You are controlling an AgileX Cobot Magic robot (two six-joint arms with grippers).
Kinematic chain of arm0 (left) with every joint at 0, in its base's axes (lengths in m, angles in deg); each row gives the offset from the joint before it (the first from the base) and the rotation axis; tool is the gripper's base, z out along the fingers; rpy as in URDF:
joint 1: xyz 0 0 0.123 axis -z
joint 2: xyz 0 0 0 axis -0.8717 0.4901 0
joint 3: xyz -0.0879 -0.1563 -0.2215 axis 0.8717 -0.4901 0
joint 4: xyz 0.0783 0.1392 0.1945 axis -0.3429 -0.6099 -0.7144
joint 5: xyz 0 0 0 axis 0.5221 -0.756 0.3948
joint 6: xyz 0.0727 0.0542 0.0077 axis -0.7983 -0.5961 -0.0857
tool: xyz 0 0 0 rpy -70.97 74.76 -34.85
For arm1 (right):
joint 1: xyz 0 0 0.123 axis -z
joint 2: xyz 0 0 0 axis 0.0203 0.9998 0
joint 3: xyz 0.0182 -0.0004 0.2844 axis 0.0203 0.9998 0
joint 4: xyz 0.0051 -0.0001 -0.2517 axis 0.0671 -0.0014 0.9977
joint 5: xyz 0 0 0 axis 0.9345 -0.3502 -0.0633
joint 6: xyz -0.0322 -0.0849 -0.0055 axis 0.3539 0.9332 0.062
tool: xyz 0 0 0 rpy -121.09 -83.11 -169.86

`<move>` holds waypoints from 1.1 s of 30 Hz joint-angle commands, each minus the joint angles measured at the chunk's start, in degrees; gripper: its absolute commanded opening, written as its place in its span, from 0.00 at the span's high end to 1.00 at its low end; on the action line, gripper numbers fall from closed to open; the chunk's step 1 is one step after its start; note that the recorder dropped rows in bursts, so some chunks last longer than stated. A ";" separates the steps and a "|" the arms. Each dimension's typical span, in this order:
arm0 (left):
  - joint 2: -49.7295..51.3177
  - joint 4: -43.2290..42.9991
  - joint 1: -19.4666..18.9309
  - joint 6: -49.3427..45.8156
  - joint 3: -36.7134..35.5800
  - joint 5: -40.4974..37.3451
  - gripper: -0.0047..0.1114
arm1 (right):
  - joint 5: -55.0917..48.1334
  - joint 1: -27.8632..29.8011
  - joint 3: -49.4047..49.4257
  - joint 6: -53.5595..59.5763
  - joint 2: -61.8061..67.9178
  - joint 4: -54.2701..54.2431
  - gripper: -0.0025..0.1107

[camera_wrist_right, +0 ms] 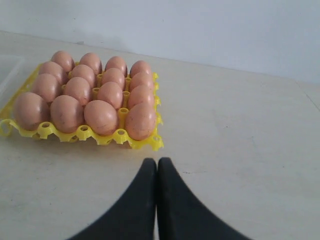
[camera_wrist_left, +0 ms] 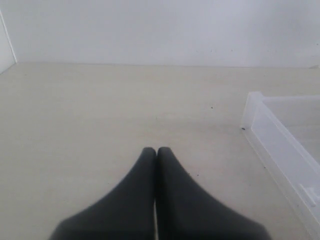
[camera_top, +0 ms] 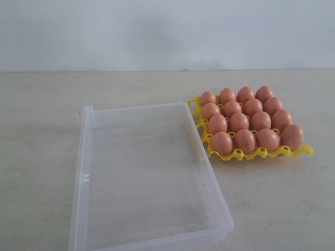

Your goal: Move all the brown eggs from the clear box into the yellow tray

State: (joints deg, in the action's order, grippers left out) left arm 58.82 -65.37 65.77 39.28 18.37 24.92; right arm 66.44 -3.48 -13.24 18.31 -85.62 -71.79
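a: sixteen brown eggs [camera_wrist_right: 111, 94] in yellow tray [camera_wrist_right: 150, 142], just ahead of right gripper [camera_wrist_right: 157, 162]; clear box [camera_wrist_left: 280, 145] empty, beside left gripper [camera_wrist_left: 156, 151].
b: both pressed together, holding nothing. risk: forward bump spills tray.

No text, label, brand, number or sign could be read on the brown eggs [camera_top: 238, 121], the yellow tray [camera_top: 261, 152] or the clear box [camera_top: 81, 172].

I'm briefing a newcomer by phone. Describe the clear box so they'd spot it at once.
On the pale table, look at the yellow tray filled with brown eggs. Left of it in the exterior view lies the clear box: a larger, shallow, see-through rectangle with nothing in it, unlike the full tray.
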 commanded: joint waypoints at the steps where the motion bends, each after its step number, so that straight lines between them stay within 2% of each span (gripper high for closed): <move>1: -0.03 -0.24 0.11 -0.02 -0.17 0.21 1.00 | 0.09 0.04 0.27 0.42 -0.26 0.37 0.98; 10: -0.03 -0.24 0.11 -0.02 -0.17 0.21 1.00 | -3.31 0.04 0.27 0.88 -0.26 0.55 0.98; 27: -0.03 -0.24 0.11 -0.02 -0.17 0.21 1.00 | -3.68 -0.86 0.27 -0.03 -0.26 1.88 0.98; 31: -0.03 -0.24 0.11 -0.02 -0.17 0.21 1.00 | -3.68 -0.19 0.27 -6.32 -0.26 6.71 0.98; 33: -0.03 -0.24 0.11 -0.02 -0.17 0.21 1.00 | -3.56 2.01 0.27 -9.49 -0.26 9.43 0.98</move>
State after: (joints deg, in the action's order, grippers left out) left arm 58.82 -65.37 65.77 39.28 18.37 24.92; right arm 62.81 -3.52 -13.24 13.05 -85.62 -66.00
